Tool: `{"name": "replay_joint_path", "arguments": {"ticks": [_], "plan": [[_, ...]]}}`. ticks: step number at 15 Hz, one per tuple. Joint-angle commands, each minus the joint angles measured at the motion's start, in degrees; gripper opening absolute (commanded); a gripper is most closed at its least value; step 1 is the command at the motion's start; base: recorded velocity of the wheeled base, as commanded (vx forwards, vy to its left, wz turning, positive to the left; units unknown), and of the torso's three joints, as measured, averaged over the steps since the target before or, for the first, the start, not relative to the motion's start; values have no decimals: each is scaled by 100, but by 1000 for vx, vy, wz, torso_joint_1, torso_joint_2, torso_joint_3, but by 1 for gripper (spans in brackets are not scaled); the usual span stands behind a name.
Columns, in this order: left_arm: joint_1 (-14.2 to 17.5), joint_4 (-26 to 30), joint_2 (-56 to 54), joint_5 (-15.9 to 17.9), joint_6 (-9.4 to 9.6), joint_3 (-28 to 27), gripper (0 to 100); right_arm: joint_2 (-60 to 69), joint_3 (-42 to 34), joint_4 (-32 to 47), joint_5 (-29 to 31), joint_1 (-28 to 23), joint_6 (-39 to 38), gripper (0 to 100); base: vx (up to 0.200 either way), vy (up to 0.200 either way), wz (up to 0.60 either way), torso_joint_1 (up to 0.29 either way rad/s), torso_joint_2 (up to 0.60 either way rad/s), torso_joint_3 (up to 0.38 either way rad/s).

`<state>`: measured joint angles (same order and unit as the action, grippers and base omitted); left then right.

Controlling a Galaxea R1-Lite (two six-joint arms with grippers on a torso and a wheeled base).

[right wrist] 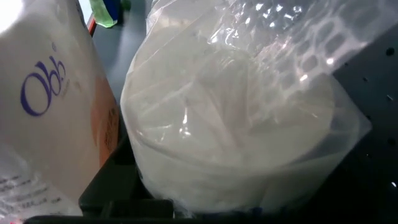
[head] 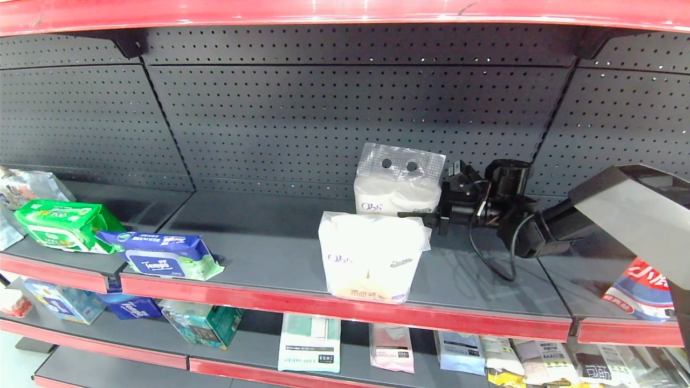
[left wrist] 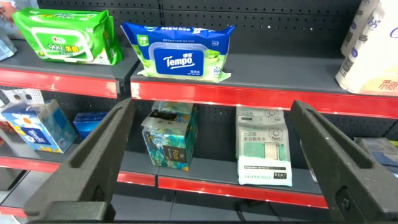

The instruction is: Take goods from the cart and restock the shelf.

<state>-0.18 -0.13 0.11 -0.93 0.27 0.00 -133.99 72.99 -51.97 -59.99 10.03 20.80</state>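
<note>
Front toilet-roll pack [head: 372, 258] sits right before the rear pack [head: 396, 188], so two total. Two wipe packs [head: 161, 256] lie off left. Left gripper [left wrist: 211, 109] is released; right gripper [head: 437, 210] is at the rear pack, can't tell its grip.

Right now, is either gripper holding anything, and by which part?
Left gripper: open, nothing held. Right gripper is at the lower right side of the rear toilet roll pack; whether it grips cannot be told.

Head view: high, facing forward and slightly down at shelf [head: 280, 253], mid range. Left wrist view: lower, facing shelf front head-on through spread left gripper [left wrist: 212, 106]; shares blue wipes pack [left wrist: 177, 53] (lower left of head frame). Right wrist view: pressed against rear tissue pack [right wrist: 236, 143], centre of head frame.
</note>
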Motion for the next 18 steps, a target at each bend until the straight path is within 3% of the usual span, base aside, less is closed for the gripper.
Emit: {"name": "replay_joint_path", "arguments": {"ticks": [1, 6, 7, 18], "plan": [[1, -4, -2, -4, -9, 0, 100, 22, 5, 3, 40, 43, 3, 0, 0, 0, 0, 0, 0, 0], [1, -4, -2, -4, 0, 0, 100, 13, -21, 3, 102, 51, 12, 0, 0, 0, 0, 0, 0, 0], [1, -4, -2, -4, 0, 0, 100, 13, -12, 3, 145, 51, 12, 100, 0, 0, 0, 0, 0, 0], [1, -4, -2, -4, 0, 0, 100, 373, -592, 380, 189, -239, 153, 100, 0, 0, 0, 0, 0, 0]]}}
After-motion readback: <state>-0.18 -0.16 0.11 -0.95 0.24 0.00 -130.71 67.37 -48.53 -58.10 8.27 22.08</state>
